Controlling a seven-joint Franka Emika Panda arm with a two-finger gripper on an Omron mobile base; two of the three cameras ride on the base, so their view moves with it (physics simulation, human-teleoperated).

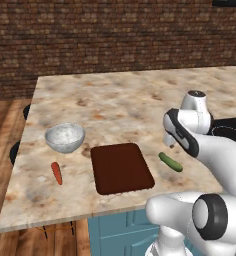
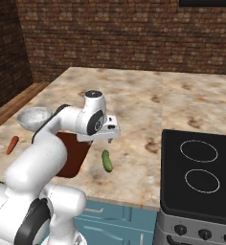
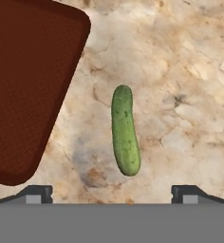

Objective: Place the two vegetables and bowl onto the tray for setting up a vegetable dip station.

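Item: small dark green cucumber (image 3: 125, 130), centre frame beside flat reddish-brown tray (image 3: 28, 85); my two-finger gripper (image 3: 112, 192) released wide above it, so I'd descend straddling its narrow middle.

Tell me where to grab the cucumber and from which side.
Grip the cucumber at its middle, coming straight down from above with the fingers across its narrow width. It lies flat on the counter, clear of the tray, and the open end effector already hangs over it.

Cucumber (image 3: 125, 131) flat beside bare tray (image 3: 23, 85)
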